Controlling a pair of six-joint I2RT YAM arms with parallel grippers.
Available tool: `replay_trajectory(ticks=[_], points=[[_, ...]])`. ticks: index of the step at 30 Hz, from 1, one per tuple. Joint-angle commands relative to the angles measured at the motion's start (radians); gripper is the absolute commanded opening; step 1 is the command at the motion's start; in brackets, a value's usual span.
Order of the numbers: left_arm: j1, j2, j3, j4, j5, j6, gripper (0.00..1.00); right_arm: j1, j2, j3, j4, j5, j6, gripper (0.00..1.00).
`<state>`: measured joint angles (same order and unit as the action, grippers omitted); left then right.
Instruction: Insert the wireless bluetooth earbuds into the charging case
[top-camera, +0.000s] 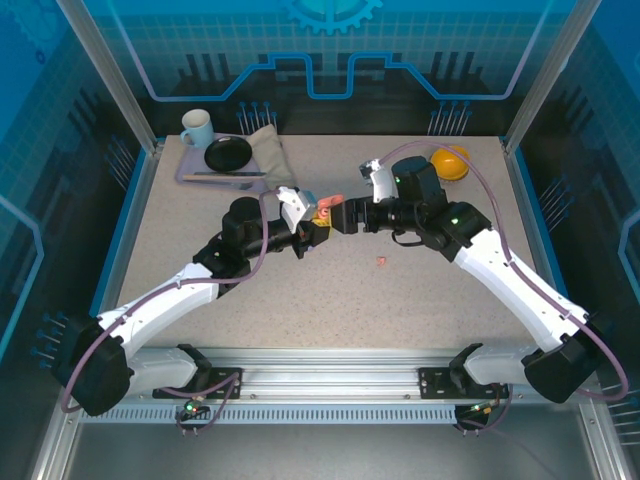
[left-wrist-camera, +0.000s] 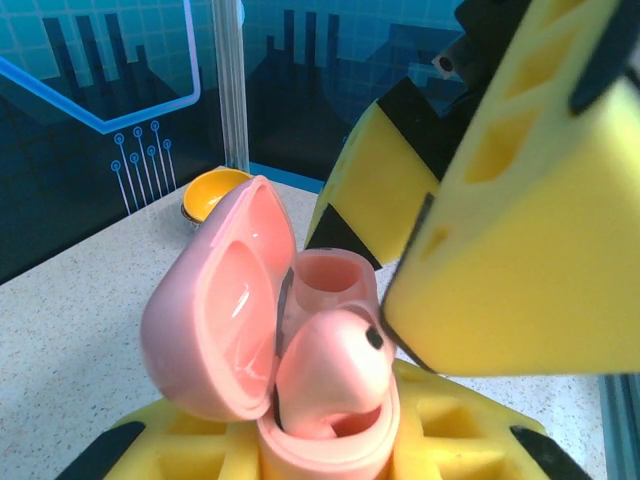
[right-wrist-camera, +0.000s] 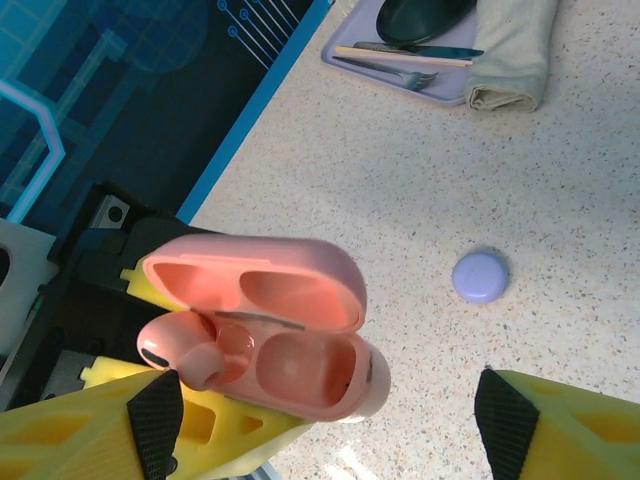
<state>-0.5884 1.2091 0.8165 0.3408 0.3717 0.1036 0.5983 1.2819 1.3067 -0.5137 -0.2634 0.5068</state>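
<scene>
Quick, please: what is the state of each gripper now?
Left gripper: shut on the pink charging case.
Right gripper: open, holding nothing.

Salmon-pink case (right-wrist-camera: 290, 330), yellow-and-black fingers (left-wrist-camera: 520, 220)

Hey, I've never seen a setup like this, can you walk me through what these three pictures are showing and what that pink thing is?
These are two robot arms bolted to the near edge of a speckled table. One picture looks down from above; the other two come from small cameras on each wrist, so the yellow fingers loom large there.

The left gripper is shut on a pink charging case with its lid flipped open. One pink earbud sits in one of its two pockets; the other pocket is empty. The right gripper is open, right beside the case.

On the table lie another pink earbud, a closed pale purple case, a yellow bowl, and a tray with a mug, a black dish, cutlery and a folded cloth.
</scene>
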Motion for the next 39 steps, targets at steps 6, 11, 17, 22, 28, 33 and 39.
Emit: replay_trajectory(ticks=[6, 11, 17, 22, 28, 33, 39], points=[[-0.002, -0.028, 0.014, 0.009, 0.033, -0.007, 0.00, -0.019, 0.022, 0.008, 0.021, -0.014, 0.009, 0.80], [-0.001, -0.028, 0.016, 0.006, 0.029, -0.007, 0.00, -0.024, -0.011, 0.000, 0.021, -0.025, 0.017, 0.79], [-0.002, -0.022, 0.014, 0.004, -0.020, -0.005, 0.00, -0.066, -0.151, -0.017, -0.055, -0.019, 0.022, 0.79], [-0.001, -0.036, -0.005, 0.028, -0.055, 0.001, 0.00, -0.138, -0.226, -0.082, -0.148, 0.067, 0.025, 0.79], [0.002, -0.059, -0.026, 0.055, -0.080, -0.006, 0.00, -0.155, -0.154, -0.241, -0.216, 0.292, 0.151, 0.75], [0.003, -0.081, -0.054, 0.075, -0.100, -0.009, 0.00, -0.135, -0.013, -0.291, -0.249, 0.457, 0.308, 0.70], [0.008, -0.097, -0.079, 0.090, -0.122, -0.005, 0.00, -0.105, 0.198, -0.222, -0.252, 0.539, 0.321, 0.68]])
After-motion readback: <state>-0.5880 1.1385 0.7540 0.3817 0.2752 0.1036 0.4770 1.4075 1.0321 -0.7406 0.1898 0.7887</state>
